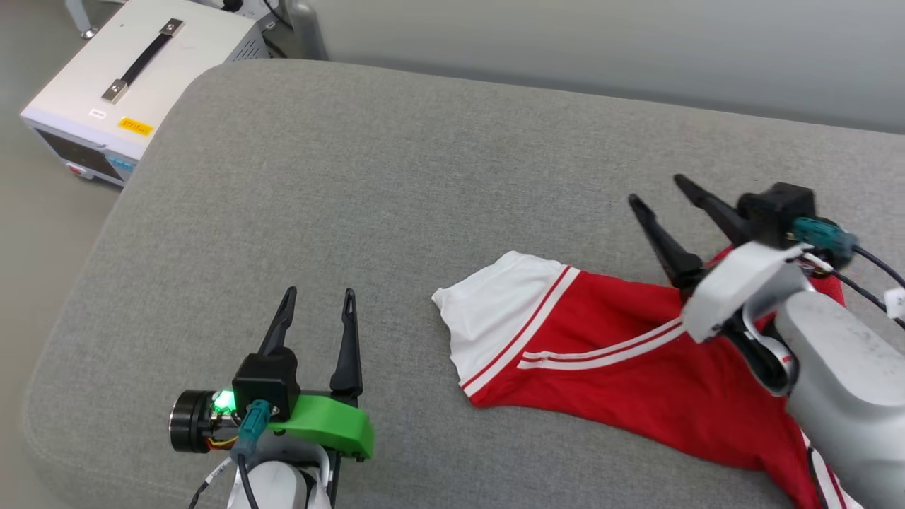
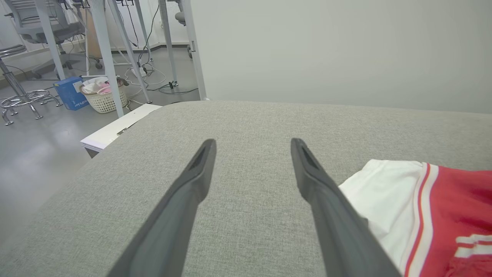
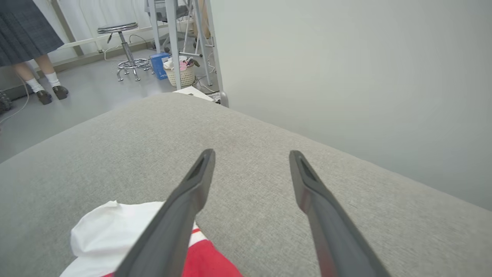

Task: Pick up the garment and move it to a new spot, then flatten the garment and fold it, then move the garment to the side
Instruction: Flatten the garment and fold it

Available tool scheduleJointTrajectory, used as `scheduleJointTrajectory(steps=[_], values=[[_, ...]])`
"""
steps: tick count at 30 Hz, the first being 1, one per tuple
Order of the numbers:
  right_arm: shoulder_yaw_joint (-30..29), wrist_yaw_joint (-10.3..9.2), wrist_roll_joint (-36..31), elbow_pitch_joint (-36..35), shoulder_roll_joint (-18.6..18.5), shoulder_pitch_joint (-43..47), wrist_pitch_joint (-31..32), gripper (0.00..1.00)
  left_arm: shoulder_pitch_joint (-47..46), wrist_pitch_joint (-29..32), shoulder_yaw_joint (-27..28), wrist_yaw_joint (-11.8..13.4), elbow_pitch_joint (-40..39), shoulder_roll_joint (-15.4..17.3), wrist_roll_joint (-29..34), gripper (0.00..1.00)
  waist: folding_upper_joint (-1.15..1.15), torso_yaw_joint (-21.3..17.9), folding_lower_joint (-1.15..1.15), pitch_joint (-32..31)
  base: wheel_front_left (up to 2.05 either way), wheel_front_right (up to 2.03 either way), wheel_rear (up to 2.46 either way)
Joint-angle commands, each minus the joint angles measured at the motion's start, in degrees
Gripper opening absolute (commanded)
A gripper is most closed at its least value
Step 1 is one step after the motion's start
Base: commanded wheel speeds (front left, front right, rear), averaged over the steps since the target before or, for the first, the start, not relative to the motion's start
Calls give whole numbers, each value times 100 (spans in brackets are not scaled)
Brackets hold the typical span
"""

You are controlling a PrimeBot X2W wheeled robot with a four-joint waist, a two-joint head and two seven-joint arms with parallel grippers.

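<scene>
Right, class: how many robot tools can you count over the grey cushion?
2. The left tool sits lower left over bare cushion; the right tool is at the right, pointing past the red jersey. None looks hidden.

Probably lab: white instrument box [image 1: 134, 78], metal stool [image 3: 123, 46], cabled frame legs [image 2: 107, 57].

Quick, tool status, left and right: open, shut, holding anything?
Left tool: open, empty, over the grey fabric cushion.
Right tool: open, empty; the red jersey T-shirt with white sleeves lies unheld on the cushion.
</scene>
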Motion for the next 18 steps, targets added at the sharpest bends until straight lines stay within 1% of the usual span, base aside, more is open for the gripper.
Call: scheduleJointTrajectory(steps=[1, 3, 5, 9, 12, 15, 18], values=[[-422, -6, -265, -221, -64, 354, -50, 100, 85, -33, 49, -35, -44, -21, 70, 100, 0, -208, 0, -175, 0, 0, 0], [-1105, -6, -653, -517, -111, 795, -50, 100, 136, -33, 97, -56, -83, -20, 104, 100, 0, -290, 0, -222, 0, 0, 0], [-1753, -6, -914, -788, -67, 1248, -51, 100, 185, -33, 132, -81, -109, -19, 135, 100, 0, -361, 0, -275, 0, 0, 0], [-2765, -6, -1372, -1241, 2, 2029, -51, 100, 254, -33, 191, -131, -135, -10, 192, 100, 0, -479, 0, -379, 0, 0, 0], [-3350, -6, -1637, -1538, -19, 2455, 51, 100, 282, -33, 221, -154, -170, -9, 224, 100, 0, -539, 0, -422, 0, 0, 0], [-3826, -6, -1748, -1920, -80, 2780, 329, 100, 306, -33, 252, -165, -208, -10, 244, 100, 0, -593, 0, -438, 0, 0, 0], [-3949, -6, -1647, -2235, -273, 2955, 881, 100, 322, -33, 282, -174, -241, -10, 254, 100, 0, -651, 0, -428, 0, 0, 0]])
